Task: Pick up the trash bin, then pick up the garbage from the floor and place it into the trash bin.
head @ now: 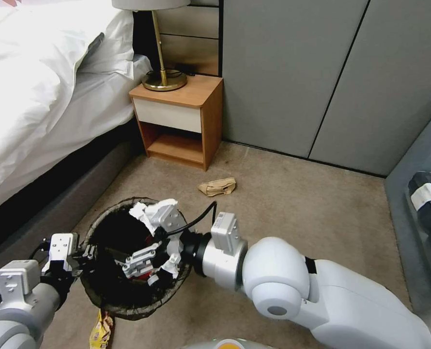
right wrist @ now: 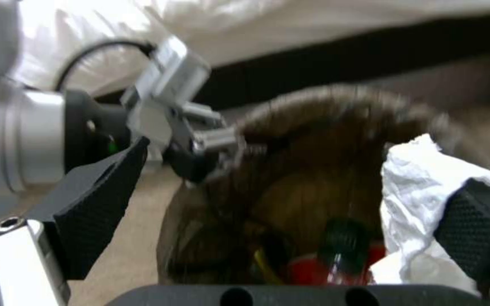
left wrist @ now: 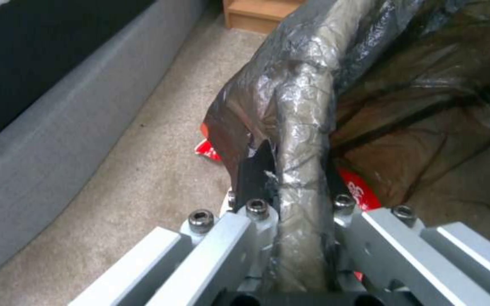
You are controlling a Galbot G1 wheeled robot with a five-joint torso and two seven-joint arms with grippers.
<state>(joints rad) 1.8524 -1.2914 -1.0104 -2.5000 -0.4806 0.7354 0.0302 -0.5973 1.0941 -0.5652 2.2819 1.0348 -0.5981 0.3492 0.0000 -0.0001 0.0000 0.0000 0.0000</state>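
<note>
Trash bin (head: 110, 295): one, round, lined with a dark brown-black bag folded over the rim; it is tilted, mouth facing up toward the head camera, above the carpet (head: 293, 208) just off the long side of the bed (head: 41, 97).

Left gripper (head: 85, 253): at the bin's rim on the side toward the bed, fingers (left wrist: 254, 170) pressed together on the bag-covered rim, one inside, one outside; the rim passes straight between them.

Right gripper (head: 150, 264): over the bin's mouth, reaching in from the side away from the bed. Its black ribbed pads (right wrist: 95, 199) stand spread wide apart. A crumpled white tissue wad (right wrist: 418, 204) lies against one pad, partly over the bin's rim; whether it is gripped I cannot tell.

Garbage inside the bin, counted as far as visible: one green bottle (right wrist: 344, 244), one red wrapper (right wrist: 307, 272) beneath it, one thin yellow piece beside that.

Garbage on the floor: one tan paper bag (head: 218, 186), well beyond the bin, between it and the nightstand (head: 179, 123); one yellow snack packet (head: 100, 329), partly under the bin's near edge; one red-and-white wrapper (left wrist: 206, 146) on the carpet just beside the bin's wall.

Nightstand: one, wooden, beside the bed, carrying one brass lamp (head: 161, 72).
</note>
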